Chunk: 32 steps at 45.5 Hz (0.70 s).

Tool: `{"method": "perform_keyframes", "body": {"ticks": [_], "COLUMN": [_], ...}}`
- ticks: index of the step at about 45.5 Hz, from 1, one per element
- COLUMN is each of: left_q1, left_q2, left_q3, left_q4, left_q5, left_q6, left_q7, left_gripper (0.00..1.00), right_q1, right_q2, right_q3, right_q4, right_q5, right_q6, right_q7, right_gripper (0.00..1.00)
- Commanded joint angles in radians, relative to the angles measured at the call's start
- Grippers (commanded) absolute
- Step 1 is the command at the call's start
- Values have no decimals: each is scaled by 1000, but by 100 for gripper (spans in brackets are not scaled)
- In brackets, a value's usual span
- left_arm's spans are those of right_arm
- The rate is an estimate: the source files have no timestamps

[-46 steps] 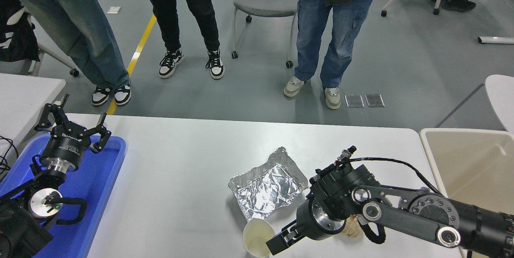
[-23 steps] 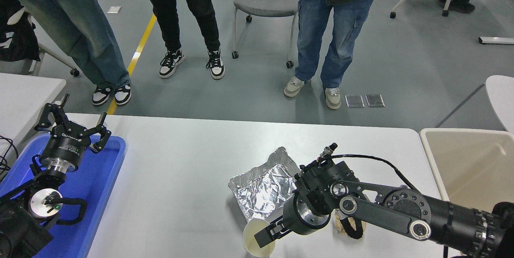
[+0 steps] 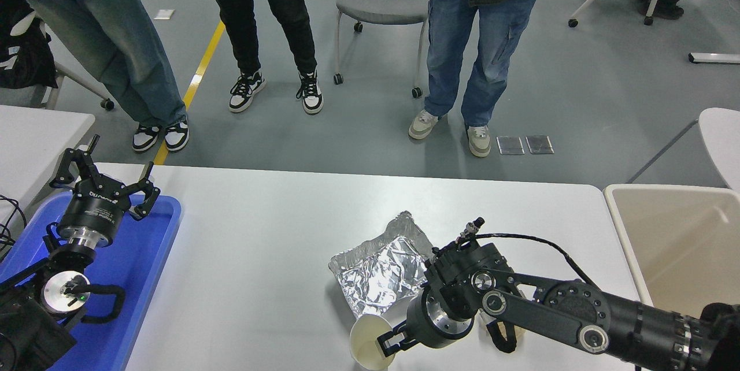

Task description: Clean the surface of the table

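Near the table's (image 3: 260, 255) front edge, right gripper (image 3: 388, 343) at cup's (image 3: 370, 349) rim, seemingly to grasp and bin it; foil (image 3: 378, 273) beyond.

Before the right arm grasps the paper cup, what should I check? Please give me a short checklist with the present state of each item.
1. Right gripper at the paper cup: ok, its fingers sit at the cup's rim.
2. Fingers spread around the cup wall: cannot tell, the grip is not clear.
3. Cup upright on the table surface: ok.
4. Crumpled foil clear of the cup: ok, it lies just behind it.
5. Beige bin free to receive waste: ok, it looks empty, at the table's right end.
6. Left gripper out of the way: ok, open, parked over the blue tray.
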Motion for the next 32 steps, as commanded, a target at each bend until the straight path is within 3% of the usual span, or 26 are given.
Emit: {"method": "perform_keyframes", "body": {"ticks": [1, 16, 26, 32], "left_q1": [0, 0, 0, 0], "left_q2": [0, 0, 0, 0], "left_q3": [0, 0, 0, 0], "left_q4": [0, 0, 0, 0], "left_q5": [0, 0, 0, 0], "left_q6": [0, 0, 0, 0], "left_q7": [0, 0, 0, 0], "left_gripper": [100, 100, 100, 100], "right_q1": [5, 46, 245, 382], "right_q2": [2, -24, -235, -364], "right_q3": [15, 93, 167, 195], "right_q4": [4, 75, 173, 179], "right_q5": [-2, 78, 435, 526], "right_q6": [-3, 11, 92, 137], "right_q7": [6, -20, -80, -80], "right_gripper": [0, 0, 0, 0]}}
